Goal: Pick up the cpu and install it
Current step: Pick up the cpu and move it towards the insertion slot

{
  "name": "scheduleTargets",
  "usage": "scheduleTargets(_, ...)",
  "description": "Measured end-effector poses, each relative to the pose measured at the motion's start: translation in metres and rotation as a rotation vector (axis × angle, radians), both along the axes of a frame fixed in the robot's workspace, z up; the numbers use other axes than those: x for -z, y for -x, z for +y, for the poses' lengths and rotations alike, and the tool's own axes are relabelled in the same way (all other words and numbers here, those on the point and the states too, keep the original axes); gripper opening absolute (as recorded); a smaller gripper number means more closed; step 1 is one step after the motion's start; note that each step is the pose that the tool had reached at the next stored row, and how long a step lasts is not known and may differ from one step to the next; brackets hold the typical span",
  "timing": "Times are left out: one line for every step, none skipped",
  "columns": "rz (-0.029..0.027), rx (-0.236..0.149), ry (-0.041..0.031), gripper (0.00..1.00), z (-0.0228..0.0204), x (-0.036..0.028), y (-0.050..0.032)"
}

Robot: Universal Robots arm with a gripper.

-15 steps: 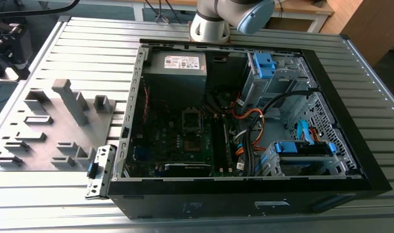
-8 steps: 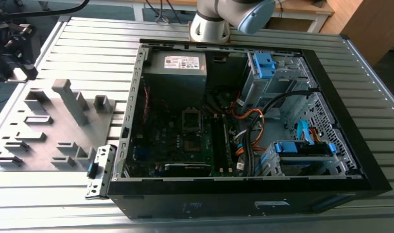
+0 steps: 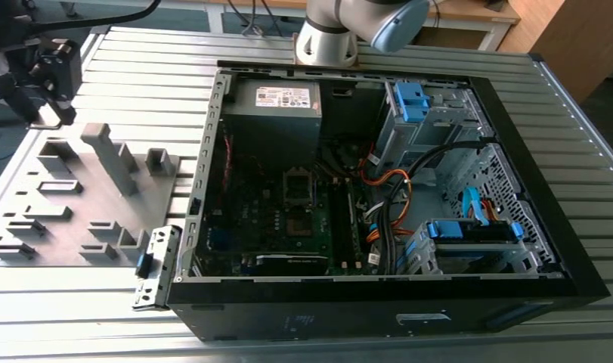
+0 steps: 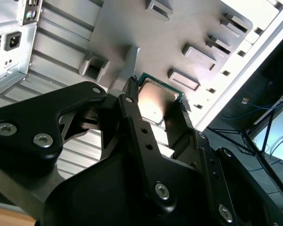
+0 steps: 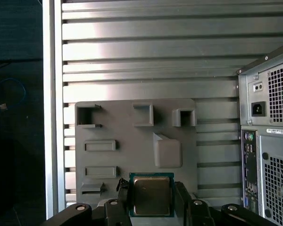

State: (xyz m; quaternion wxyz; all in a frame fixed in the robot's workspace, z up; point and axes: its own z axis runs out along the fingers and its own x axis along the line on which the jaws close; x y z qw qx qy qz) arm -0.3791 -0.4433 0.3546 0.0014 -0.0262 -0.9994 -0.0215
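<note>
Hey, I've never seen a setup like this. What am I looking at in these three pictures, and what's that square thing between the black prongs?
This is a robot arm standing on a ribbed metal table, working beside an opened computer case. The exterior view comes from a camera standing off the arm. It shows the case lying open with its motherboard exposed, and a grey holder tray next to it on the exterior view's left. The other two pictures come from cameras riding near the arm's wrist, so the black gripper sits in the foreground. Both wrist views show it shut on the cpu, a small square chip with a silver top. That is your square thing, with the tray in the background.
</note>
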Motion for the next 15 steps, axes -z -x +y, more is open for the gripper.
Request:
scheduleTargets(-0.0001, 0.000, -0.0001, 0.47, 0.0000, 0.0000, -0.0025)
scheduleTargets(-0.0001, 0.000, -0.0001, 0.47, 0.0000, 0.0001, -0.0050)
scheduleTargets(-0.0001, 0.000, -0.0001, 0.47, 0.0000, 0.0001, -0.0077)
scheduleTargets(-0.0001, 0.000, -0.0001, 0.47, 0.0000, 0.0001, -0.0102)
scheduleTargets(-0.0001, 0.000, -0.0001, 0.47, 0.0000, 0.0001, -0.0128)
scheduleTargets(0.0000, 0.000, 0.0000, 0.47, 0.0000, 0.0000, -0.0154)
scheduleTargets(-0.0001, 0.000, -0.0001, 0.47, 0.0000, 0.0001, -0.0179)
scheduleTargets(-0.0002, 0.000, -0.0001, 0.47, 0.0000, 0.0001, -0.0205)
scheduleTargets(-0.0001, 0.000, -0.0001, 0.47, 0.0000, 0.0001, -0.0232)
scheduleTargets(-0.0001, 0.000, 0.0000, 0.47, -0.0001, 0.0000, -0.0257)
scheduleTargets(-0.0001, 0.000, -0.0001, 0.47, -0.0001, 0.0001, -0.0280)
scheduleTargets(-0.0001, 0.000, -0.0001, 0.47, -0.0001, 0.0001, -0.0305)
scheduleTargets(-0.0001, 0.000, -0.0001, 0.47, -0.0001, 0.0000, -0.0330)
scheduleTargets(-0.0001, 0.000, -0.0001, 0.47, -0.0001, 0.0001, -0.0355)
scheduleTargets(-0.0001, 0.000, -0.0001, 0.47, -0.0001, 0.0001, -0.0381)
